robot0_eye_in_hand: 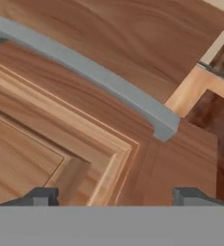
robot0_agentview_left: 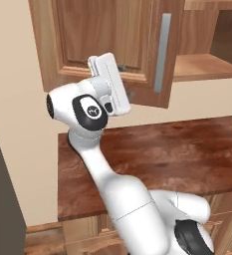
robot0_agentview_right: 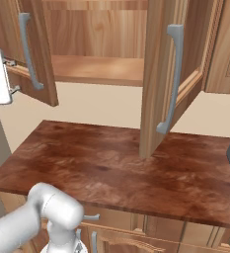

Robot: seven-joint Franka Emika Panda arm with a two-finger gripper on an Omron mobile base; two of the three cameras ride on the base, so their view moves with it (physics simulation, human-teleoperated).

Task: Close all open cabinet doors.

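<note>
Doors (robot0_agentview_left: 107,45) are smooth brown wood; handles (robot0_eye_in_hand: 84,72) matt grey metal; counter (robot0_agentview_right: 116,168) glossy mottled reddish wood.

No legible text, labels, brand names, numbers or signs anywhere. The cabinet doors (robot0_agentview_right: 35,54) are plain wood grain with bare grey handles, and the worktop (robot0_agentview_left: 177,154) is unmarked. A small round emblem sits on a dark joint of the arm (robot0_agentview_left: 90,112), too small and blurred to read.
</note>
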